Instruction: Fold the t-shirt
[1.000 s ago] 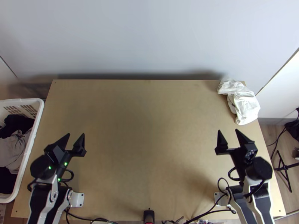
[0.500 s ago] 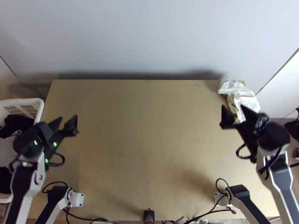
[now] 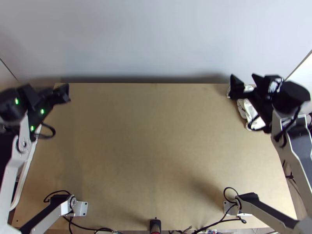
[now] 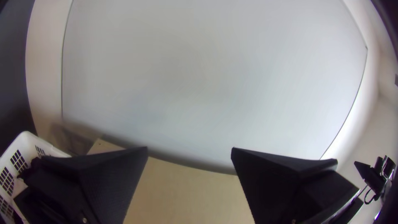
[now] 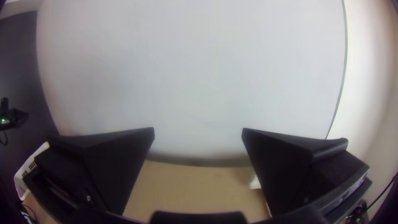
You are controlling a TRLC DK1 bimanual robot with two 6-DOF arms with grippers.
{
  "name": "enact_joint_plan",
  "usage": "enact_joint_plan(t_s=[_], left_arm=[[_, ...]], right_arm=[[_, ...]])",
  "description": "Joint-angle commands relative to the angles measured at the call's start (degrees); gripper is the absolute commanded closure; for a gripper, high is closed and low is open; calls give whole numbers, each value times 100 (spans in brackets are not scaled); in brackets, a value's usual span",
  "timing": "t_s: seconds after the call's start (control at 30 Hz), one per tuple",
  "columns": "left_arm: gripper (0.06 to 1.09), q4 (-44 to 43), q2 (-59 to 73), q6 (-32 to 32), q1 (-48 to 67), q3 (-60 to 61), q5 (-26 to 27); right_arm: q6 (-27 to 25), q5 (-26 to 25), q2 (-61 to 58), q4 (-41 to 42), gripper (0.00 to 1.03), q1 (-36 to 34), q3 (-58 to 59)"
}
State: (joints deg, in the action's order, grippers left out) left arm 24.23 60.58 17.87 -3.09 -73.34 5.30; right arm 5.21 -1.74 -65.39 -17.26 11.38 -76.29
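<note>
Currently — white basket [image 4: 30,144] | dark cloth [image 4: 25,172] inside | left pincer [image 3: 59,86], right pincer [image 3: 242,75] — both released, fingers apart

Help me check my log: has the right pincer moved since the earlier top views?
Yes: the right pincer moved up the picture, to the table's far edge.

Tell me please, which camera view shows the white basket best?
The left wrist view: the white basket shows its slotted wall, though a finger covers part. The top view shows mainly one long edge beside the left arm; the right wrist view, a small distant part.
</note>
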Motion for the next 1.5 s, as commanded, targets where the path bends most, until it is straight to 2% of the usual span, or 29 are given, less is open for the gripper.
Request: enact_joint_plan(t_s=[0.0,0.27,0.57,0.83,1.0,1.17,1.33,1.47], left_arm=[[11,21,1185,-73,-104,-1288,-64],[11,-103,2222,-55,-165,-1798,-284],[11,-261,3197,-91,-332,-2097,-319],[11,-217,3347,-134,-411,-2061,-345],[11,-278,3373,-372,-640,-2097,-363],[11,-243,3470,-504,-1141,-2211,-416],[11,-428,3531,-372,-1800,-2193,-416],[11,-322,3558,-416,-2090,-2211,-381]], right_arm=[[-91,-37,-906,-15,5,-13,-1054],[173,-64,-1864,21,5,-382,-1678],[173,-204,-2945,29,5,-496,-2276],[191,-274,-2989,29,5,-487,-2206],[173,-283,-2989,29,5,-487,-2232],[164,-292,-3015,29,5,-478,-2109],[164,-292,-2892,100,5,-408,-1758],[155,-292,-2664,812,5,-408,-1274]])
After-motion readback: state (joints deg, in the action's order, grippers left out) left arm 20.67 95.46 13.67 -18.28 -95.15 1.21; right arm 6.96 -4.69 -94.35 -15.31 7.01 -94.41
